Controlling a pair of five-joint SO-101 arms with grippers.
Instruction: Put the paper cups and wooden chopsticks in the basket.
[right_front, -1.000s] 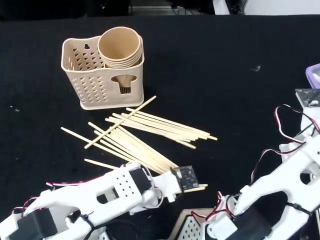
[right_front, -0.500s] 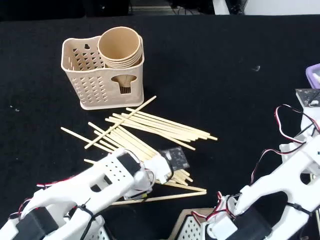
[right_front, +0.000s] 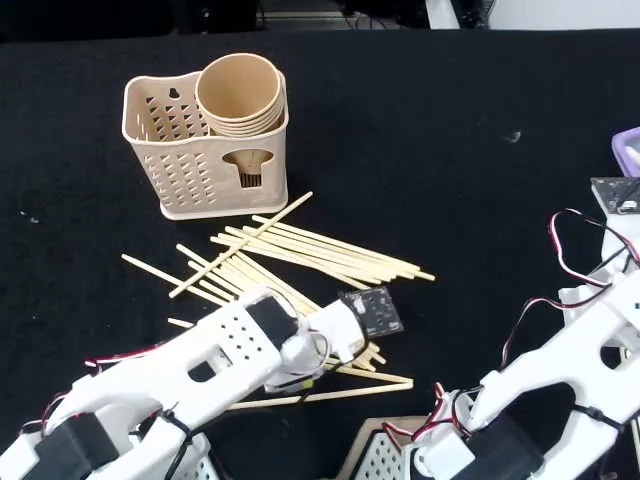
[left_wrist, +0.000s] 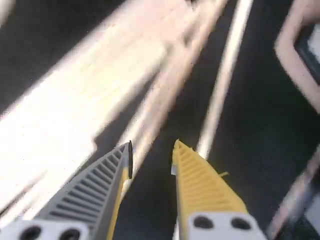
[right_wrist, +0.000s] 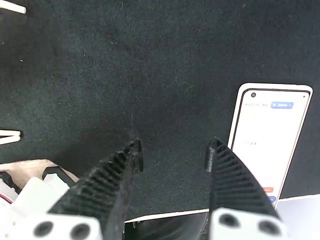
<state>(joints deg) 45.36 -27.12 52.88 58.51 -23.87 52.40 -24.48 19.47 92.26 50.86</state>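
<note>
Chopsticks (right_front: 300, 258) lie strewn in a loose fan across the middle of the high view, flat on the black desk (right_front: 450, 120), just below the basket (right_front: 185, 170). The basket stands upright at upper left, and a nested stack of paper cups (right_front: 240, 92) sits in its right-hand side, rims poking above the wall.

The left arm (right_front: 200, 370) stretches up from the lower left corner, its tip over the lower end of the chopstick pile. From its wrist camera, the left gripper (left_wrist: 152, 155) hangs close over the blurred pale sticks, its fingers (left_wrist: 200, 185) parted by a narrow gap; I can't tell whether a stick sits between them.

The right arm (right_front: 560, 390) is at lower right, well apart from the pile. The right gripper (right_wrist: 172, 155) hovers above bare black cloth with its fingers (right_wrist: 230, 175) partly open and nothing between them. A phone (right_wrist: 267, 145) lies face up beside it.
</note>
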